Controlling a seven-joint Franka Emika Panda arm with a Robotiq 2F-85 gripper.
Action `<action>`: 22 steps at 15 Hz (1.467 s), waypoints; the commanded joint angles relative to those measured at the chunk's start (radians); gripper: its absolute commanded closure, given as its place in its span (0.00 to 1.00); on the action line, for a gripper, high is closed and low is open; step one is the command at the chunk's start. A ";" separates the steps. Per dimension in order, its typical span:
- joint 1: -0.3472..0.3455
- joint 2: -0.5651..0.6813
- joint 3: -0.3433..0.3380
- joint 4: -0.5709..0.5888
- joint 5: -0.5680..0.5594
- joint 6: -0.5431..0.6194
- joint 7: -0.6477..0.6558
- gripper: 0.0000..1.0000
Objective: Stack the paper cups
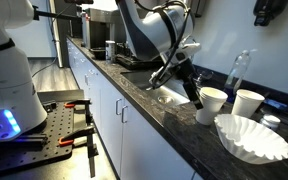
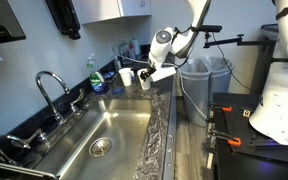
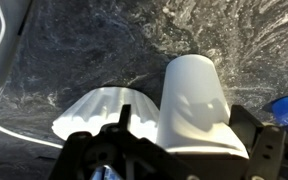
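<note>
Two white paper cups stand upright on the dark counter in an exterior view: one (image 1: 212, 103) right beside my gripper (image 1: 194, 93), the other (image 1: 249, 102) a little farther along. In the wrist view the nearer cup (image 3: 194, 95) sits between my gripper's fingers (image 3: 188, 128). Its rim is close to the camera. The right finger is against it and a gap shows at the left finger. The gripper is open around the cup. The second cup is out of the wrist view. In an exterior view from the sink side, my gripper (image 2: 149, 76) hangs over the counter's far end.
A stack of ruffled white coffee filters (image 1: 252, 137) lies in front of the cups and also shows in the wrist view (image 3: 104, 110). A clear plastic bottle (image 1: 239, 72) stands behind the cups. The steel sink (image 2: 104, 135) with its faucet (image 2: 49, 85) is next to the work spot.
</note>
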State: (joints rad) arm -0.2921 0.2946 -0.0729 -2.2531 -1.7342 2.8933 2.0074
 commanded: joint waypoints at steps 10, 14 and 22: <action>0.008 0.120 0.025 0.129 -0.222 -0.069 0.243 0.00; 0.006 0.136 0.032 0.150 -0.259 -0.072 0.289 0.00; 0.005 0.147 0.046 0.171 -0.335 -0.095 0.371 0.50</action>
State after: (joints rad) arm -0.2882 0.4360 -0.0379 -2.0961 -2.0265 2.8247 2.3221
